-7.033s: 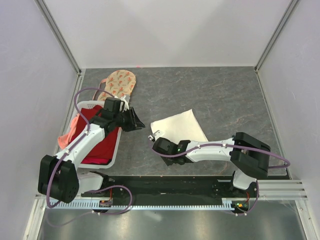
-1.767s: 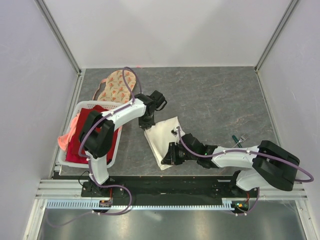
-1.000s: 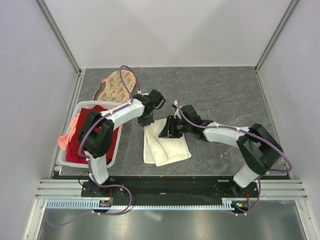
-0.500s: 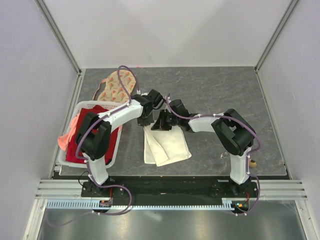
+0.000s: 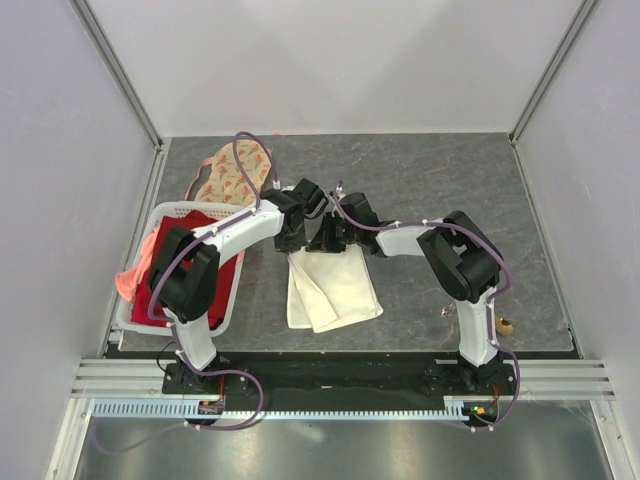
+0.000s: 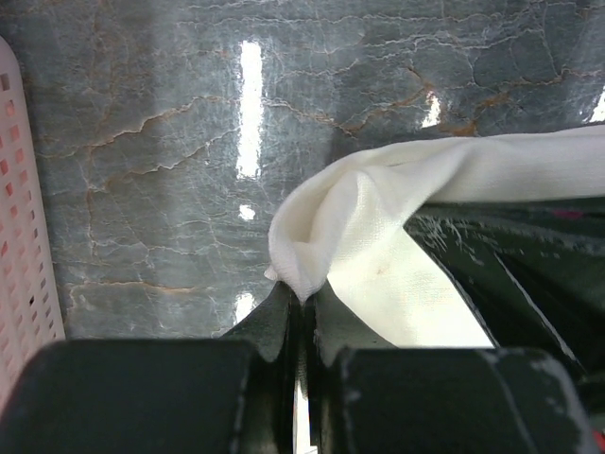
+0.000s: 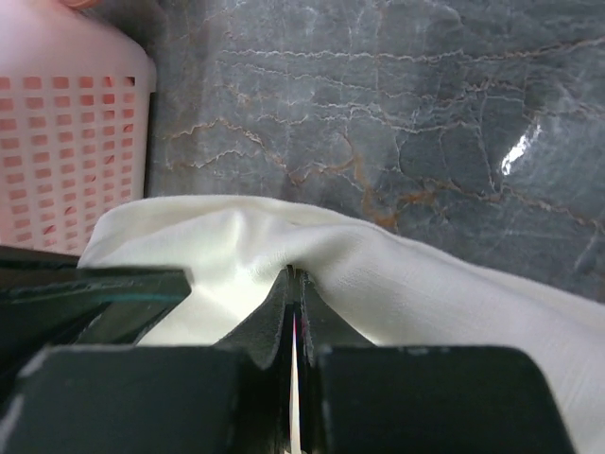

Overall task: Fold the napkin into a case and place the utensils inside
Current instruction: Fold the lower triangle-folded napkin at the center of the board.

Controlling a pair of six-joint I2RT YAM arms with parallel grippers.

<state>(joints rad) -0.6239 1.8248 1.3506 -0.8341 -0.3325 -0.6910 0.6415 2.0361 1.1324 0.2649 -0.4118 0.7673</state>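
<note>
The cream-white napkin (image 5: 332,288) lies folded in layers on the dark table in front of the arms. My left gripper (image 5: 292,236) is shut on its far left corner, and the left wrist view shows the bunched cloth (image 6: 331,227) pinched at my left gripper's (image 6: 301,295) fingertips. My right gripper (image 5: 328,238) is shut on the far edge just to the right, where the cloth (image 7: 406,274) rises into my right gripper's (image 7: 295,280) closed tips. A small gold utensil piece (image 5: 505,325) lies at the near right, and another small bit (image 5: 447,311) shows by the right arm.
A white perforated basket (image 5: 172,212) with a red cloth (image 5: 165,275) stands at the left, its wall also in the right wrist view (image 7: 66,132). A peach floral cloth (image 5: 232,172) lies behind it. White walls enclose the table.
The napkin went from spread to folded over. My right gripper has swung from the near edge to the far edge, beside the left gripper. The left gripper has come down and shut on the far left corner.
</note>
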